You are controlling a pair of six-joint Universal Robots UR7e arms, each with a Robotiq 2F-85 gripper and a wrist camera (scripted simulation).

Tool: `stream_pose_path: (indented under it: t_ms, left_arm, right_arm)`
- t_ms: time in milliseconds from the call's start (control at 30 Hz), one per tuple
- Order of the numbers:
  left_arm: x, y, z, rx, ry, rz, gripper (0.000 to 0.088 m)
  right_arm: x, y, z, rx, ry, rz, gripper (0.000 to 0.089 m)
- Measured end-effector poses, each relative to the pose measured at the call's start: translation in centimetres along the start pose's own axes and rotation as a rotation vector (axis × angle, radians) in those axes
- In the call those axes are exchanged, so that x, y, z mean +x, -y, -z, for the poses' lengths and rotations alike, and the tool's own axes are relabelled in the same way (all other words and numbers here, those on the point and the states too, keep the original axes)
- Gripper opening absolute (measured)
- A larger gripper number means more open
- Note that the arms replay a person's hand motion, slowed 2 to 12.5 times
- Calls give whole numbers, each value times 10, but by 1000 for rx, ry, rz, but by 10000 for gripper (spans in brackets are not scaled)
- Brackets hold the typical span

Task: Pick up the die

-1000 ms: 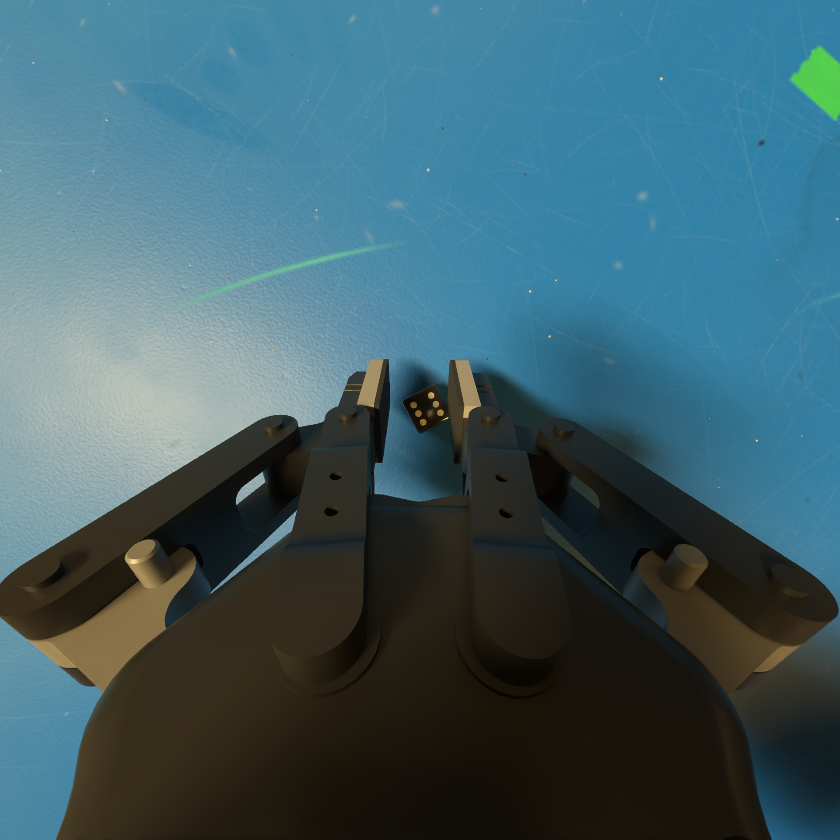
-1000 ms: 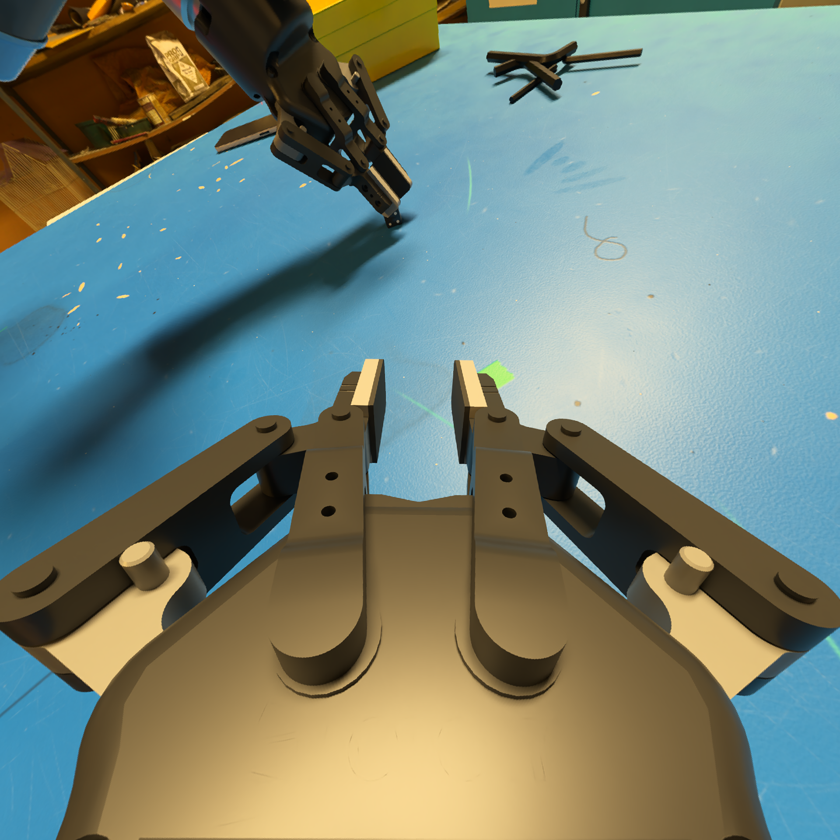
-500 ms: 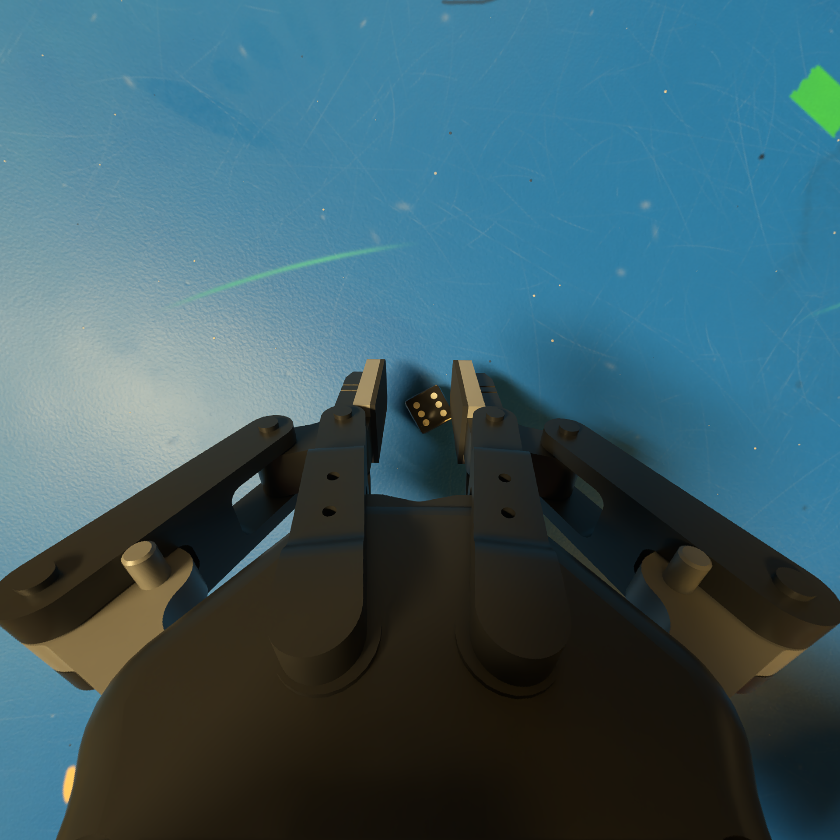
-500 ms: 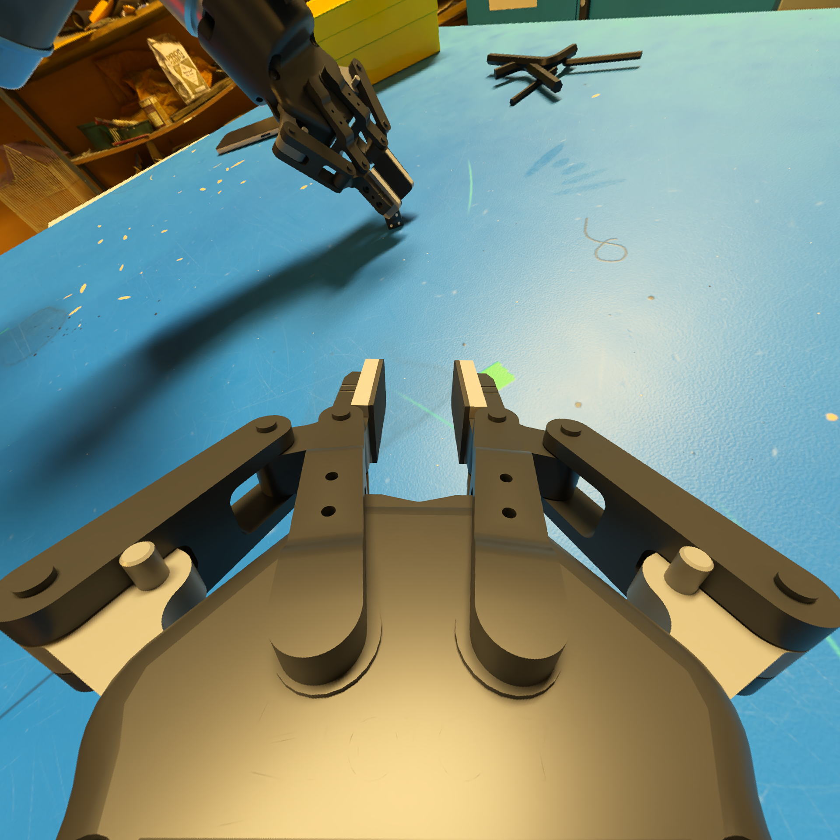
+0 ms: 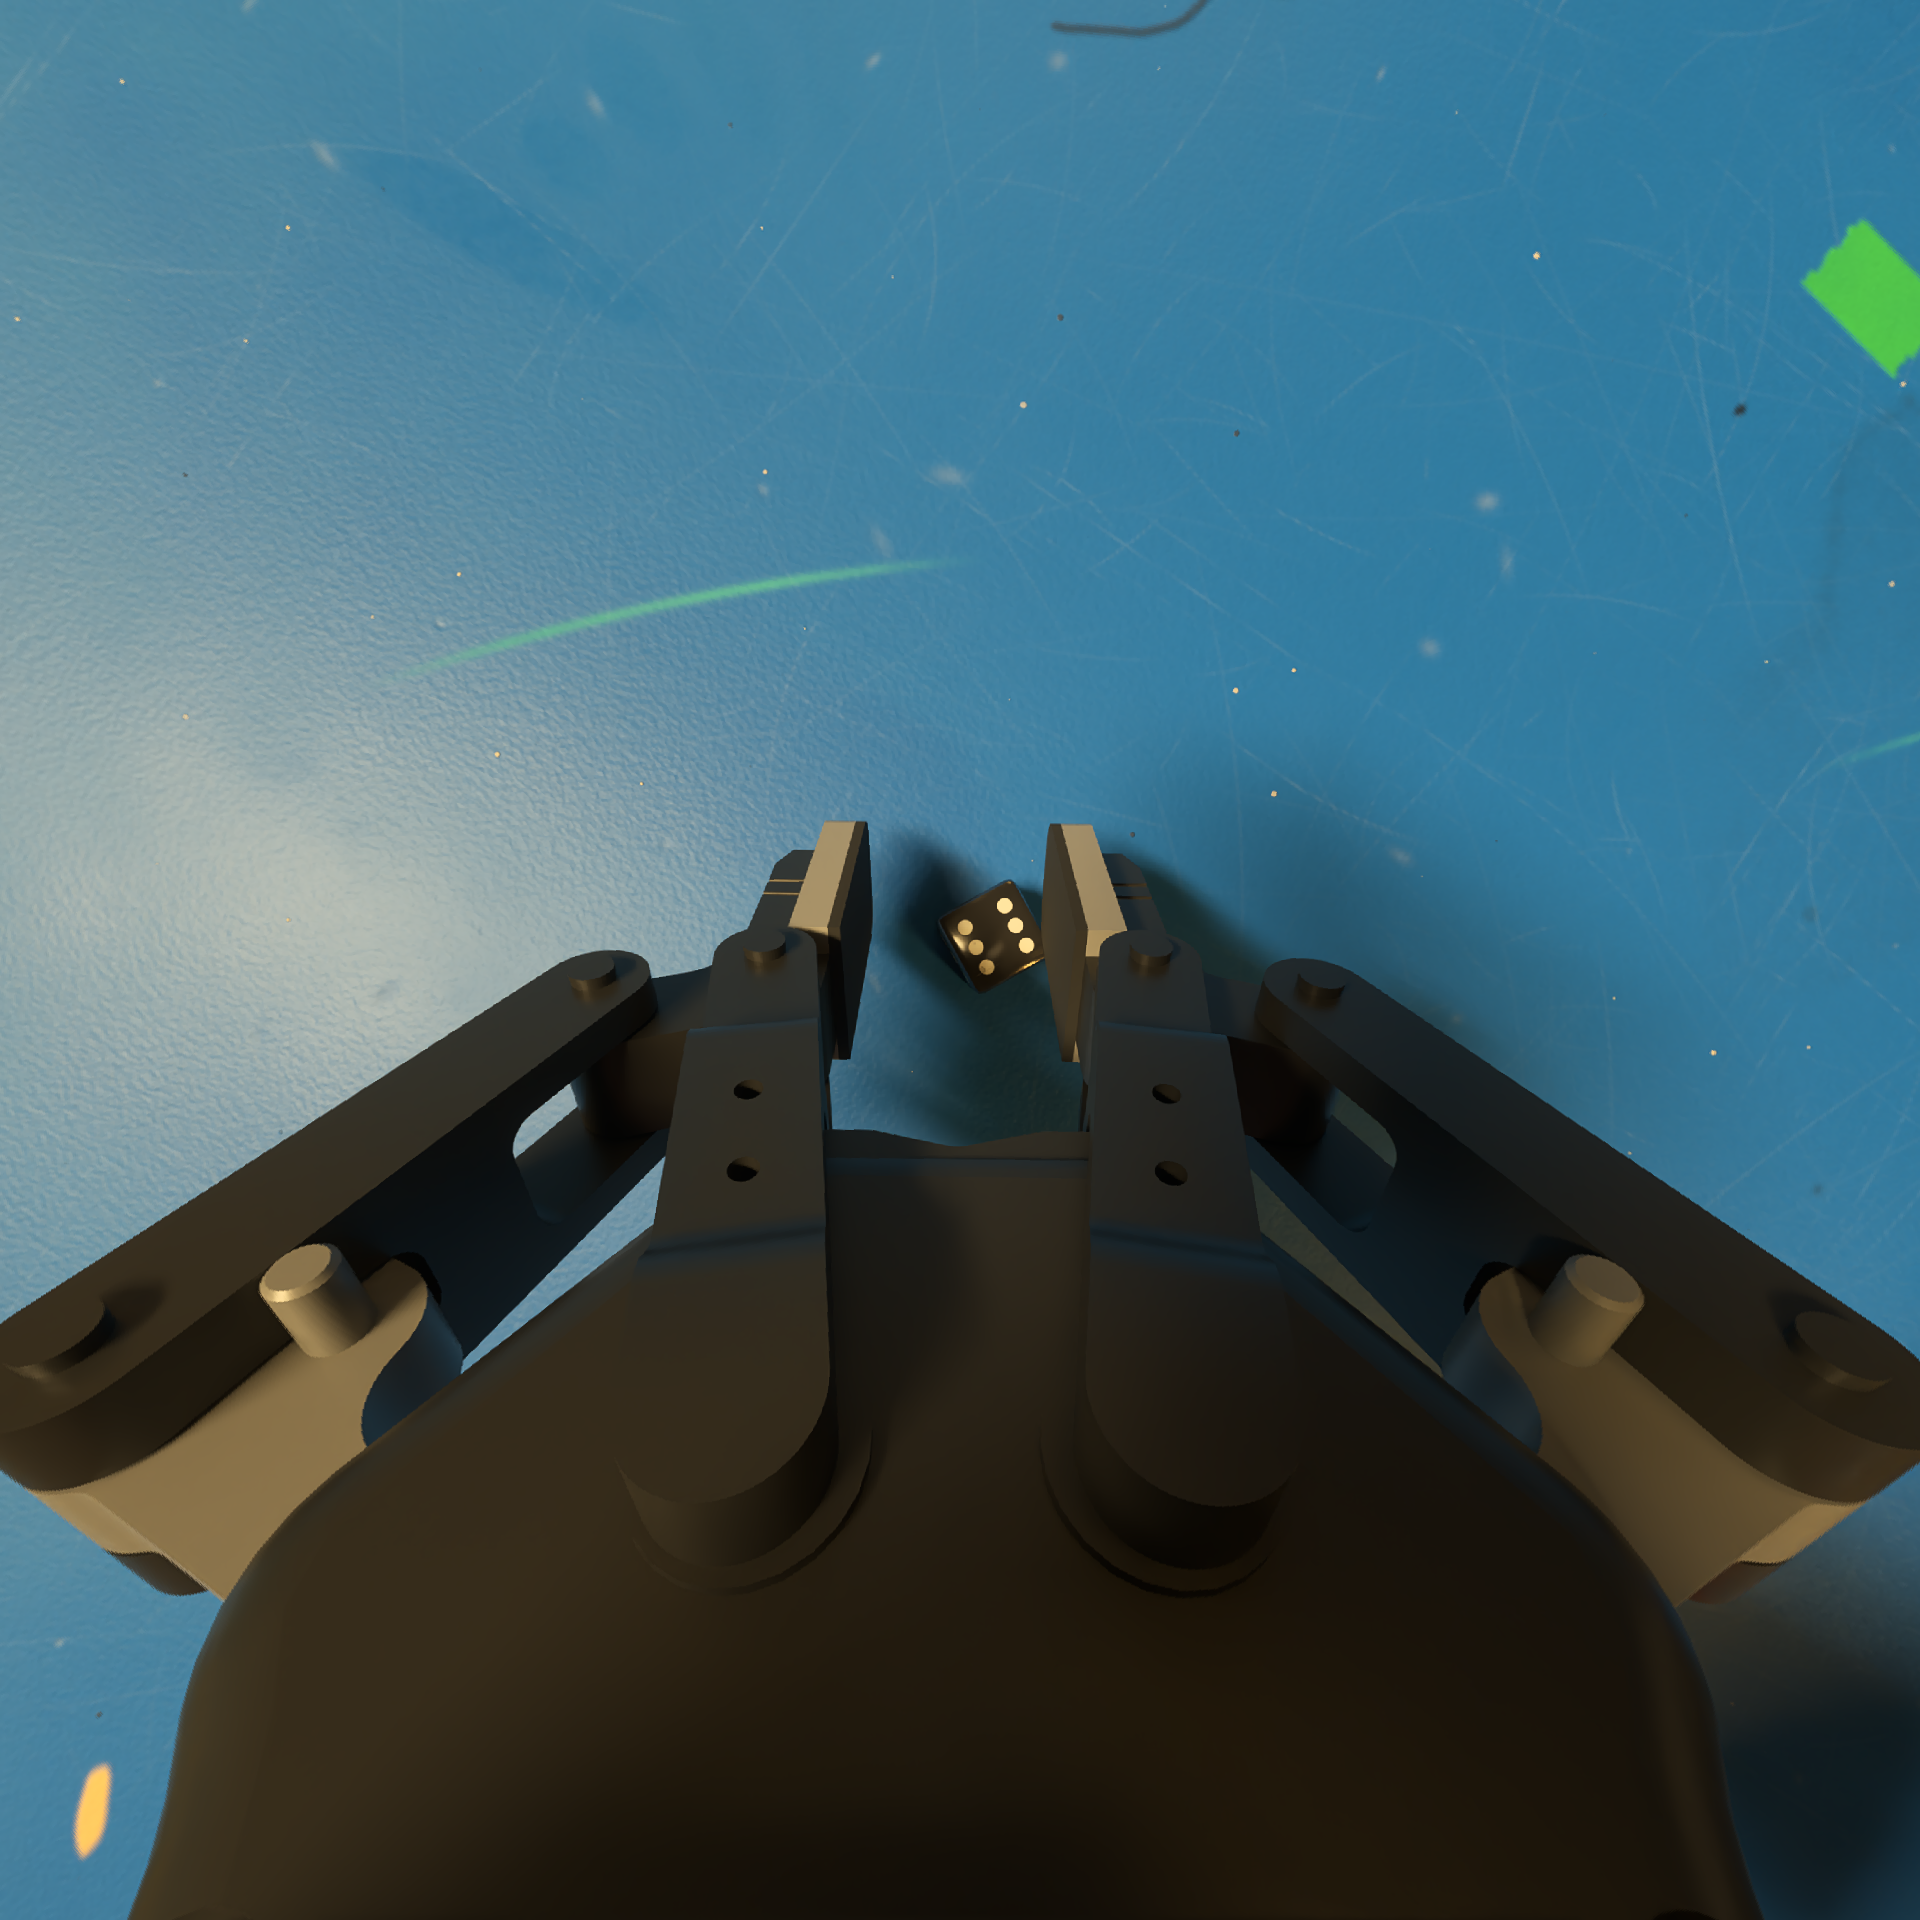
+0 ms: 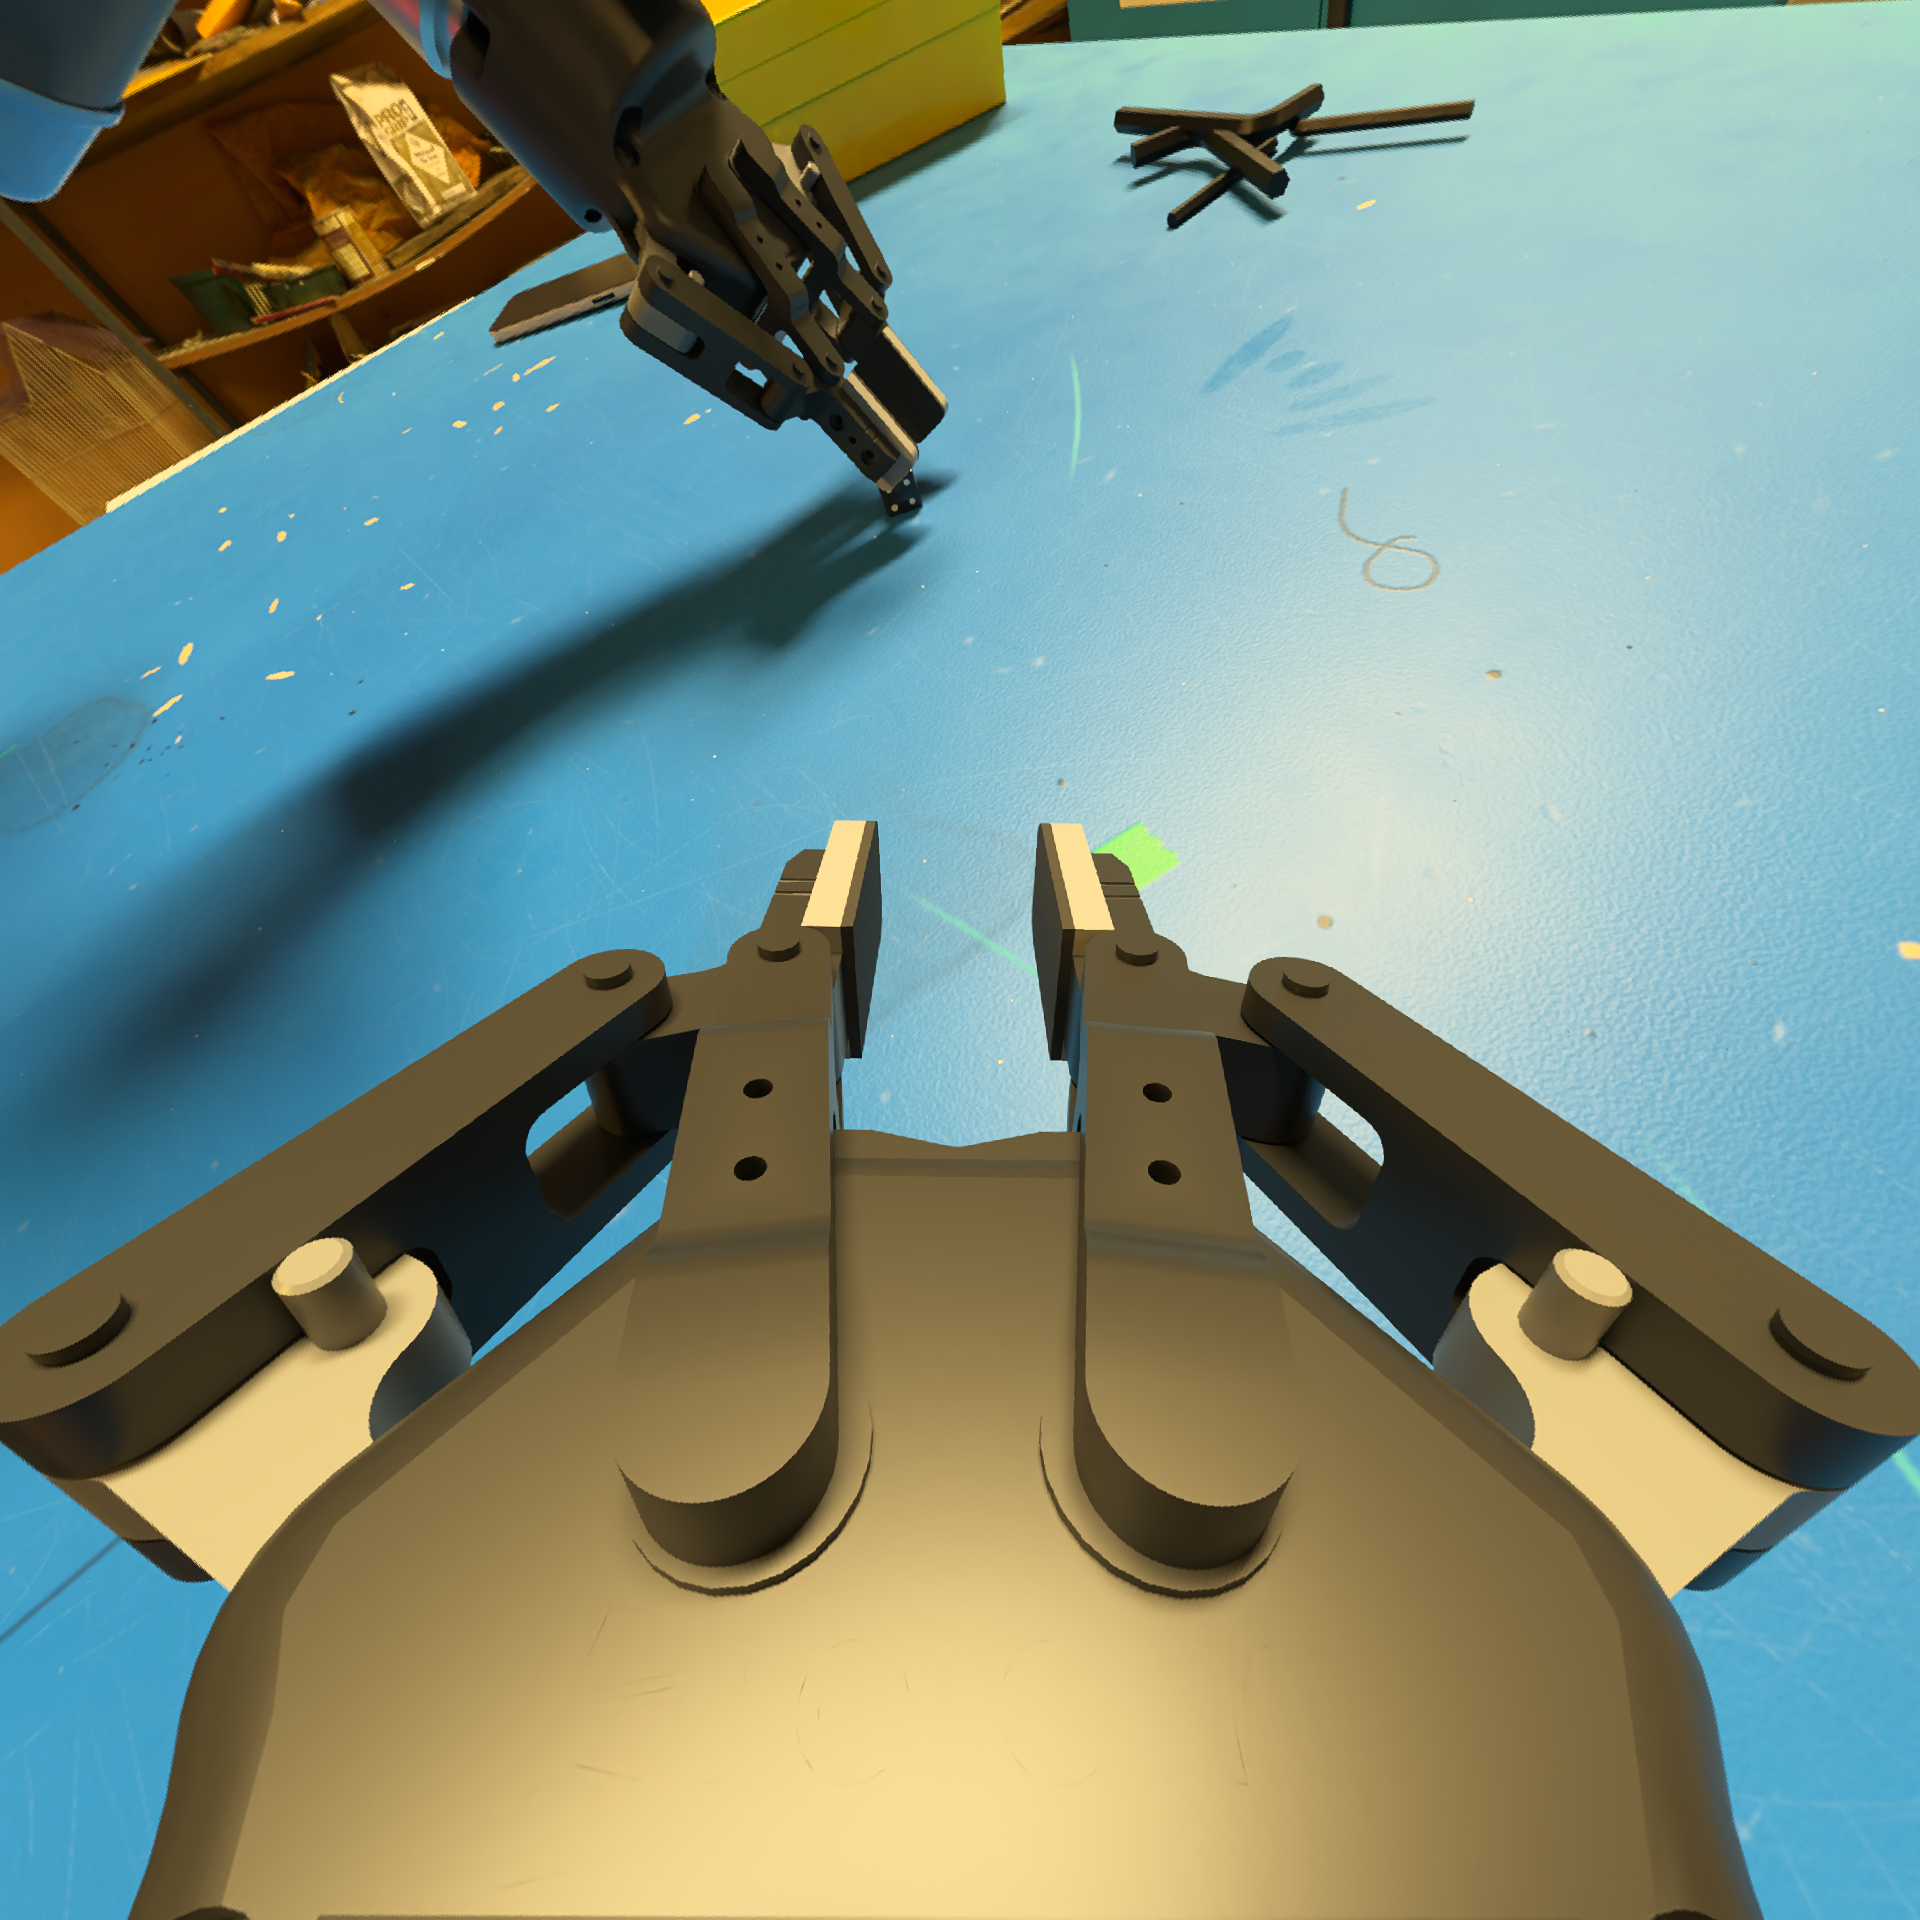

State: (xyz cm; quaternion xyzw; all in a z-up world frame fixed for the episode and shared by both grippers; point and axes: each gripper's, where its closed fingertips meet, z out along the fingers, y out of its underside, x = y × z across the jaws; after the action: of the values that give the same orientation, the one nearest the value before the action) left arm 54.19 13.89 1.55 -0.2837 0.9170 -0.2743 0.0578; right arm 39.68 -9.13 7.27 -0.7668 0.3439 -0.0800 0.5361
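Note:
The die (image 5: 989, 935) is small and black with pale pips. It lies on the blue table between the fingers of my left gripper (image 5: 956, 842). The left gripper is open, with its fingertips down at the table on either side of the die. The die is close to the right-hand finger (image 5: 1081, 914), and a gap shows on its left side. In the right wrist view the left gripper (image 6: 902, 473) reaches down at the far left, with the die (image 6: 902, 497) at its tips. My right gripper (image 6: 956, 862) is open and empty, hovering over the table well short of the die.
A yellow box (image 6: 862, 73), a pile of black sticks (image 6: 1236, 145) and a flat grey plate (image 6: 561, 307) lie at the far side of the table. Green tape (image 6: 1138, 857) is stuck near my right gripper. Shelves stand beyond the table's left edge.
The left wrist view has shifted slightly over the table, and the die now sits a little nearer the right-hand finger. The left finger gap looks a little wider. The right gripper has not moved.

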Motion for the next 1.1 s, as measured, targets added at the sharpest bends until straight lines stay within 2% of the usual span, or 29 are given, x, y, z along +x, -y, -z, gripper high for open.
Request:
stream_pose_path:
  t_ms: [533,1100]
  left_arm:
    - [-3,0,0,10,8,20,363]
    - [-3,0,0,12,12,18,363]
  right_arm:
    - [-1,-1,0,-5,-8,10,268]
    - [-1,-1,-1,-11,-11,16,268]
